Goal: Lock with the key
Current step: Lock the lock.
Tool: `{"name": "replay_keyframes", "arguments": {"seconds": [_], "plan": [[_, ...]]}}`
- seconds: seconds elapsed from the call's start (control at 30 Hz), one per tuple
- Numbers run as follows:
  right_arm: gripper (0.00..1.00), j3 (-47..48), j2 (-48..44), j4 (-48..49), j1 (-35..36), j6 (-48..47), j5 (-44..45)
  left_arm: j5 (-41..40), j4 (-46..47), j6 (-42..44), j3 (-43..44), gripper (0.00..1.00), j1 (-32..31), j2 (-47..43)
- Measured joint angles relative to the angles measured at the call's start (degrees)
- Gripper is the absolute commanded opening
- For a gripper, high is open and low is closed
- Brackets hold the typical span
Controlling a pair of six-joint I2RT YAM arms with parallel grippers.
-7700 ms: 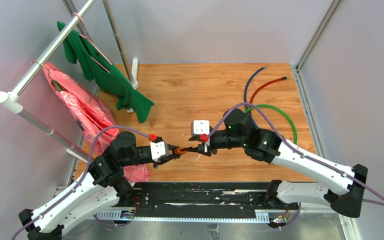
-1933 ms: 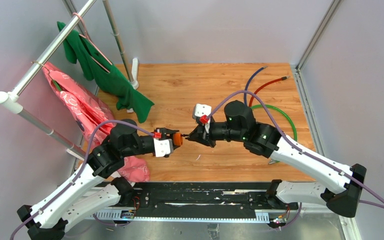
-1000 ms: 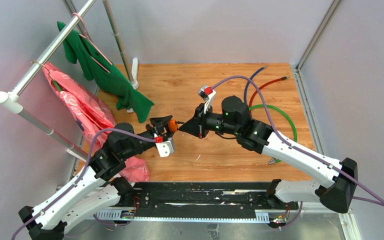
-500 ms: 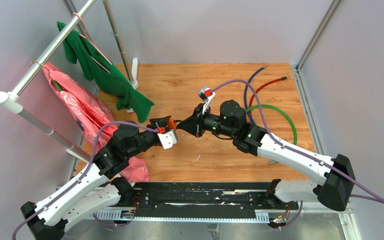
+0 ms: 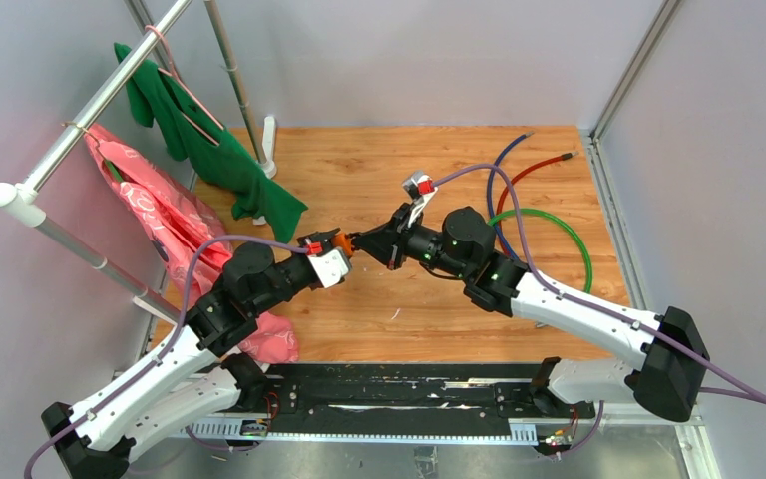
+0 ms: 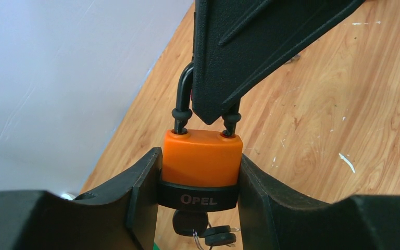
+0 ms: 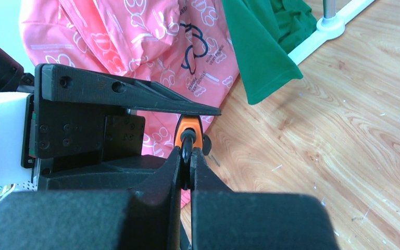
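The padlock (image 6: 201, 151) hangs in mid-air above the table (image 5: 439, 170). Its orange body is clamped between the fingers of the left gripper (image 6: 200, 172), and the key (image 6: 190, 224) dangles beneath it. The right gripper (image 7: 187, 159) is pinched tight on the shackle (image 6: 183, 99). We cannot tell whether the shackle is fully seated. We should press it straight down along its legs, with a firm left grip so the body does not tilt, and only then free the right gripper to turn the key.
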Motion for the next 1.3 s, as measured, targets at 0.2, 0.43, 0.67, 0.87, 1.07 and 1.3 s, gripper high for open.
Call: {"name": "replay_keyframes", "arguments": {"seconds": [0.2,0.43,0.67,0.87,1.07,1.3], "plan": [[0.0,-0.3,0.8,3.8,0.0,1.9,0.4,-0.9,1.5,-1.6,-0.1,0.0,0.0,-0.3],[0.0,-0.3,1.7,5.6,0.3,2.3,0.9,-2.1,1.8,-1.8,-0.1,0.0,0.0,-0.4],[0.0,-3.9,2.0,11.6,1.9,0.1,4.1,-2.4,1.2,-4.8,-0.1,0.0,0.0,-0.1],[0.0,-7.6,4.2,21.1,4.3,-1.4,10.6,-4.7,0.7,-9.7,-0.1,0.0,-0.2,1.2],[0.0,-8.6,7.4,28.1,6.2,-4.3,14.6,-7.5,0.9,-10.9,0.1,0.0,-0.2,1.7],[0.0,-12.4,9.3,36.9,6.6,-4.3,15.9,-6.8,-0.4,-10.9,1.3,0.0,0.5,2.6]]}}
